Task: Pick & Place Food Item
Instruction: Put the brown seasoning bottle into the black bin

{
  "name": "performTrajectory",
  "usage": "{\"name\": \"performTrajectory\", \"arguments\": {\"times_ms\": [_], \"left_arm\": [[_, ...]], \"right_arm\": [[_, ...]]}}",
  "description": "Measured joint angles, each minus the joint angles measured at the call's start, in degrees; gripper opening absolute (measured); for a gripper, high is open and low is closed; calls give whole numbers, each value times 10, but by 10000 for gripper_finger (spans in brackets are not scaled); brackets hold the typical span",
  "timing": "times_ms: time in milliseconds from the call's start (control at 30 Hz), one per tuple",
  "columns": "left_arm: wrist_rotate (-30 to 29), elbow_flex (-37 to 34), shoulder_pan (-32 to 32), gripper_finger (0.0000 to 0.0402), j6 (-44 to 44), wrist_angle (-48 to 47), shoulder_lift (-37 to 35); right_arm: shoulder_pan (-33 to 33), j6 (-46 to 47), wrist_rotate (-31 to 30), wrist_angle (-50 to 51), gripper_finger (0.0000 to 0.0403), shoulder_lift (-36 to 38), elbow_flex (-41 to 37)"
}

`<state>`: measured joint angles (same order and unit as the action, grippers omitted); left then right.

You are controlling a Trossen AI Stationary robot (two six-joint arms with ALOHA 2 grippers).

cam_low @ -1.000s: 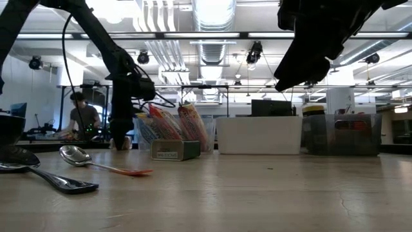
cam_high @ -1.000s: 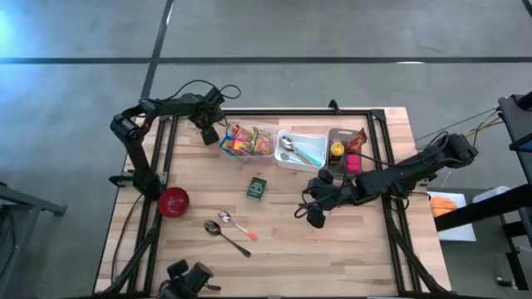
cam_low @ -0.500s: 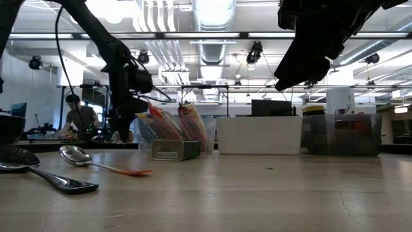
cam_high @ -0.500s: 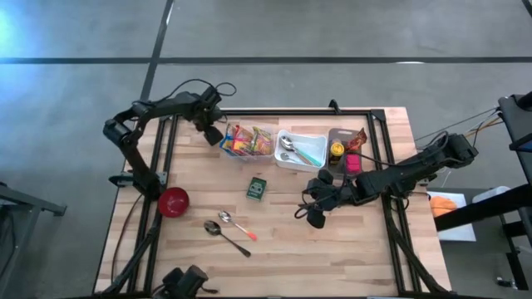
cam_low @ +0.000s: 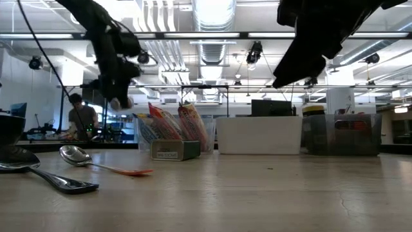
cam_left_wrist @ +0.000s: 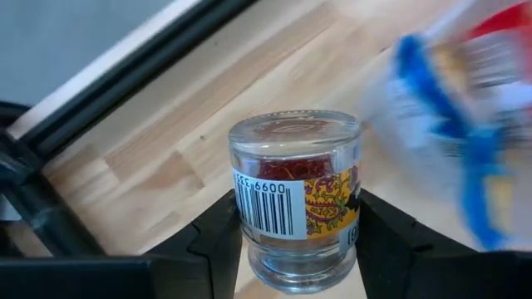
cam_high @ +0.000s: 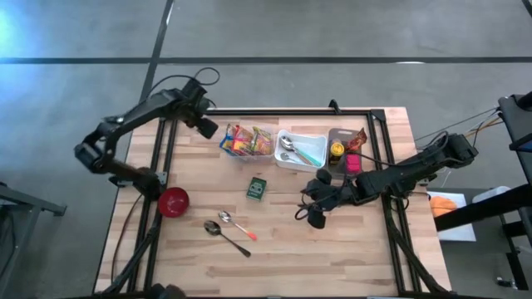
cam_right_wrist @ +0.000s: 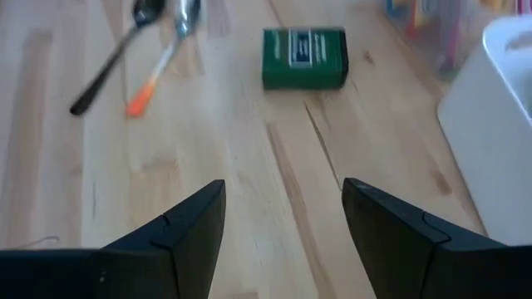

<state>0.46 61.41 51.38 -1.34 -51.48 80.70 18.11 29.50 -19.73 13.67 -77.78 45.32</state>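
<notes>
While the placing half of the job is not yet done, we judge the picking half complete: our left gripper point(cam_left_wrist: 295, 249) has its two fingers closed against the sides of a small glass spice jar point(cam_left_wrist: 295, 195), with red threads inside and a barcode label, and carries it in the air. From above, that left gripper point(cam_high: 206, 126) hangs over the far left corner of the table point(cam_high: 332, 249), just beside the clear bin of snack packets point(cam_high: 248, 141); in the low view the jar point(cam_low: 116, 102) is clearly off the wood and above the bin's top. We cannot tell from these pictures where the jar belongs, so the target is a guess: the white tray of cutlery point(cam_high: 303, 151) and the dark tray point(cam_high: 347, 149) with a yellow jar sit further along the back edge. Our right gripper point(cam_right_wrist: 283, 216) waits with fingers apart and nothing between them, hovering over the middle of the table near the green box point(cam_right_wrist: 304, 57). What is left, as we see it, is the carry, the lowering and the release.
</notes>
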Motion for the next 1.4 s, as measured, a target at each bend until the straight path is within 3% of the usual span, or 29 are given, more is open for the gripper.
{"name": "performTrajectory", "arguments": {"times_ms": [233, 400, 533, 733, 867, 1067, 1133, 1300, 1400], "left_arm": [[87, -1, -49, 174, -37, 10, -116], [136, -36, -118, 174, -93, 90, -201], [176, -70, -187, 174, -134, 160, -256], [176, -140, -322, 174, -200, 313, -306], [176, -164, -411, 174, -206, 338, -306], [131, -180, -522, 174, -265, 358, -282], [125, -177, -537, 174, -276, 363, -274], [126, -172, -547, 174, -305, 366, -268], [126, -172, -547, 174, -317, 361, -268]], "right_arm": [[0, -89, -40, -117, 240, 0, 0], [0, -160, -86, -227, 240, -2, 0], [5, -226, -90, -290, 240, -12, 0], [8, -298, -90, -398, 240, -43, 0], [8, -331, -90, -402, 240, -58, 2], [28, -566, -92, -361, 240, -111, 47], [39, -628, -126, -361, 240, -139, 74], [60, -766, -307, -362, 240, -218, 162], [72, -874, -365, -362, 240, -264, 219]]}}
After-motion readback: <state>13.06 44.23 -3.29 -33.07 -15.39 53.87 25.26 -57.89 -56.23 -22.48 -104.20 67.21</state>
